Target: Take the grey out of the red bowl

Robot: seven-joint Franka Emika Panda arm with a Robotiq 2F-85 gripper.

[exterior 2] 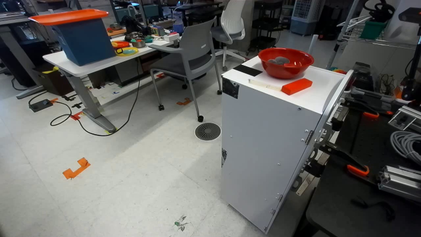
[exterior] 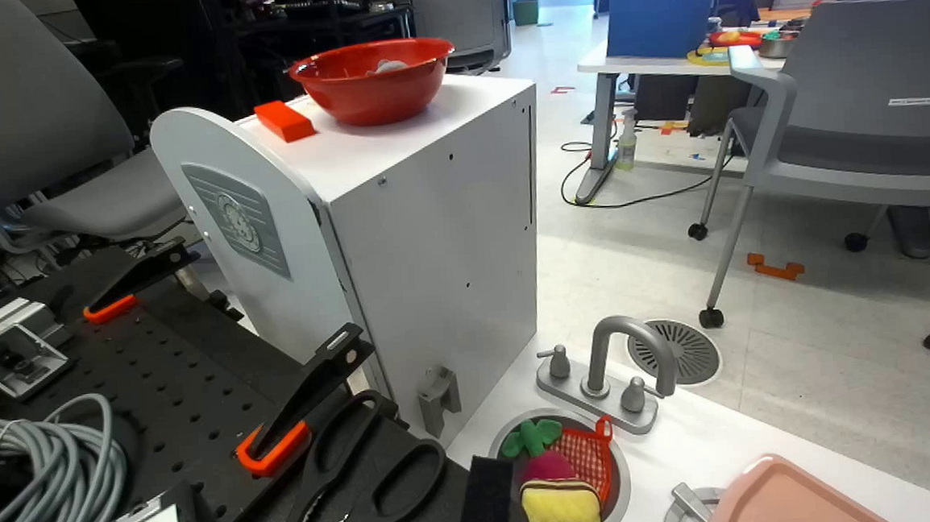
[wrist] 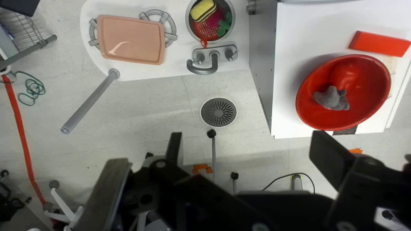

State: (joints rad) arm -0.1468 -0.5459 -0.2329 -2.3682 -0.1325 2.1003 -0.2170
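With gripper (wrist: 246, 141) wide apart and empty, hovering left of the red bowl (wrist: 366, 107) in the wrist view. Finding the grey toy (wrist: 330, 98) inside, left of centre. Probably needing to shift right, descend without bumping the red bowl, and pinch squarely.

Around you spreads a pale, slightly glossy floor (exterior 2: 138, 184) with faint seams, marked by bracket-shaped orange patches (exterior 2: 77, 168) and set with a round, dark-grey slotted drain (exterior 2: 208, 131). Near that drain rises a tall, white, box-shaped cabinet (exterior 2: 260, 141). Farther back you can see a wheeled grey armchair (exterior 2: 197, 42), a white swivel chair (exterior 2: 233, 19) and a grey-legged, white-topped table (exterior 2: 62, 63). Beside the cabinet you have a black worktop (exterior: 189, 367) dotted with rows of holes. In an exterior view the distant aisle (exterior: 568, 33) gleams with bright reflected light.
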